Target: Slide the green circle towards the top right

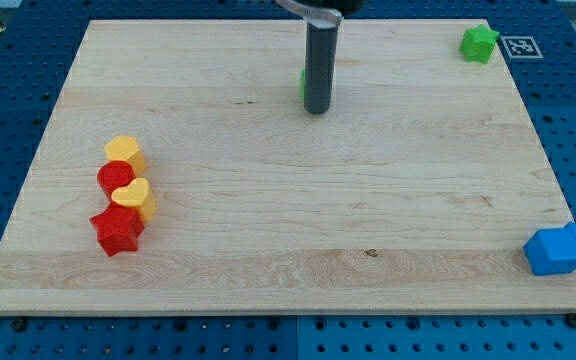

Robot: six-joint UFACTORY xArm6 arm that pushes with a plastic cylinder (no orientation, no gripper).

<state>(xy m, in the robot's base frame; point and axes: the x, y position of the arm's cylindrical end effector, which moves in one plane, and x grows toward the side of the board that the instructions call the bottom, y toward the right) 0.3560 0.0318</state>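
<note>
The green circle [304, 85] is mostly hidden behind my rod near the top middle of the wooden board [288, 240]; only a thin green sliver shows at the rod's left side. My tip [316, 110] rests on the board right in front of that block, touching or nearly touching it. A green star-like block [479, 43] sits at the board's top right corner.
At the view's left is a tight cluster: a yellow block [124, 152], a red circle [114, 177], a yellow heart [132, 197] and a red star [116, 230]. Two blue blocks [563, 248] sit at the right edge near the bottom. A marker tag [519, 46] lies off the top right corner.
</note>
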